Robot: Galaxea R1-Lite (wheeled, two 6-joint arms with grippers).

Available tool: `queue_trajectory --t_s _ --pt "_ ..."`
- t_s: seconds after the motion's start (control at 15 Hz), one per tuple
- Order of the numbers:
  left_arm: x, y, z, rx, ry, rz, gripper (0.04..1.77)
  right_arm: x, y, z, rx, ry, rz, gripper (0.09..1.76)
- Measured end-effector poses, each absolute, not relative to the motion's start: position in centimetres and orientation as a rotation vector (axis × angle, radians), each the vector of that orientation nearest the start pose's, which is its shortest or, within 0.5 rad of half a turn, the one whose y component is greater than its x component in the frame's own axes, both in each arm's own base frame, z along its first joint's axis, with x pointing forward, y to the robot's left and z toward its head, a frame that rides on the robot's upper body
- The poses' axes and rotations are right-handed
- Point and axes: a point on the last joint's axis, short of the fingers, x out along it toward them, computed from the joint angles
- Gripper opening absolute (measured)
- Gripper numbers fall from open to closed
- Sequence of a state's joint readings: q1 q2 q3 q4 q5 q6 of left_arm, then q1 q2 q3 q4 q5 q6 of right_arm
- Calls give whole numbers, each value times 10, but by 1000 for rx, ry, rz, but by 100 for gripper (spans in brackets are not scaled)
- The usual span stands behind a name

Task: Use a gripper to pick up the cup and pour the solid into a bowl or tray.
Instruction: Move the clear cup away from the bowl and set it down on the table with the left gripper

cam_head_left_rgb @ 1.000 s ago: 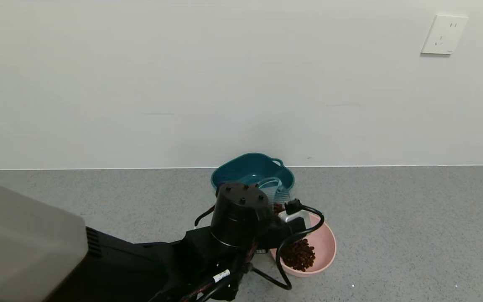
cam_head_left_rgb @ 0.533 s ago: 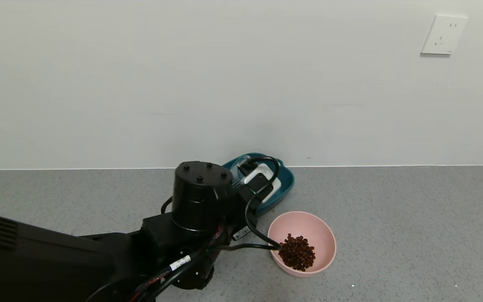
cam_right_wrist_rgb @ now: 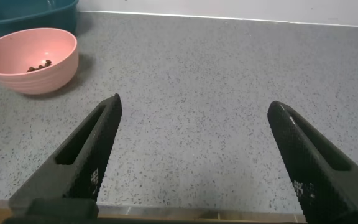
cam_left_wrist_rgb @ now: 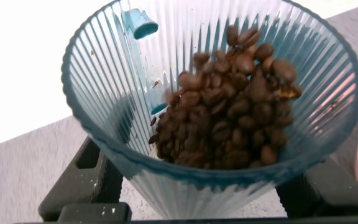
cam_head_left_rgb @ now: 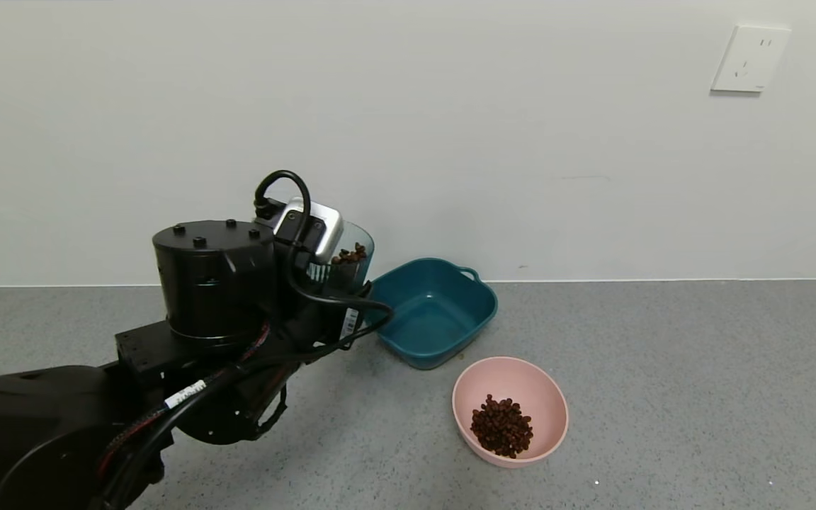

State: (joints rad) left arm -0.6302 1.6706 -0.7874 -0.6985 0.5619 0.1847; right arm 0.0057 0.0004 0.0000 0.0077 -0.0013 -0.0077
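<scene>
Head view shows I am holding the cup (cam_head_left_rgb: 346,263) in my left gripper (cam_head_left_rgb: 323,280), beans (cam_head_left_rgb: 350,254) waiting inside, more beans already lying in the pink bowl (cam_head_left_rgb: 542,397) beyond it.

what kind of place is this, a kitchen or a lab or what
Likely a bare test bench, not a working kitchen: a grey speckled counter against a plain white wall with one socket, and only two bowls and a cup of beans.

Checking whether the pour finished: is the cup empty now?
Not empty. The cup, held by the left end effector, contains brown beans; more beans sit in the pink bowl.
</scene>
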Motion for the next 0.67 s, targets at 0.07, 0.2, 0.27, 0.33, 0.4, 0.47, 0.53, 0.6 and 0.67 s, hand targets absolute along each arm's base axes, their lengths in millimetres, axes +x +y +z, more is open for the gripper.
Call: queue_trajectory --t_s 0.07,0.2,0.27,0.33,0.4,0.47,0.53,0.6,0.67 --pt "248 -157 193 247 146 -52 134 -23 0 75 -8 8 4 171" --pt "253 -143 195 174 112 -6 134 -23 0 75 -7 8 4 171" --pt "256 -136 195 157 103 20 134 -23 0 75 -7 8 4 171" --pt "260 -128 195 142 95 48 134 -23 0 75 -7 8 4 171" --pt "264 -121 194 113 88 77 134 -23 0 75 -7 8 4 171" --pt "268 -116 192 78 85 101 134 -23 0 75 -7 8 4 171" --pt "272 -110 189 54 89 120 134 -23 0 75 -8 8 4 171" --pt "277 -104 186 42 98 144 134 -23 0 75 -7 8 4 171" --pt "282 -98 181 26 110 165 134 -23 0 75 -7 8 4 171"
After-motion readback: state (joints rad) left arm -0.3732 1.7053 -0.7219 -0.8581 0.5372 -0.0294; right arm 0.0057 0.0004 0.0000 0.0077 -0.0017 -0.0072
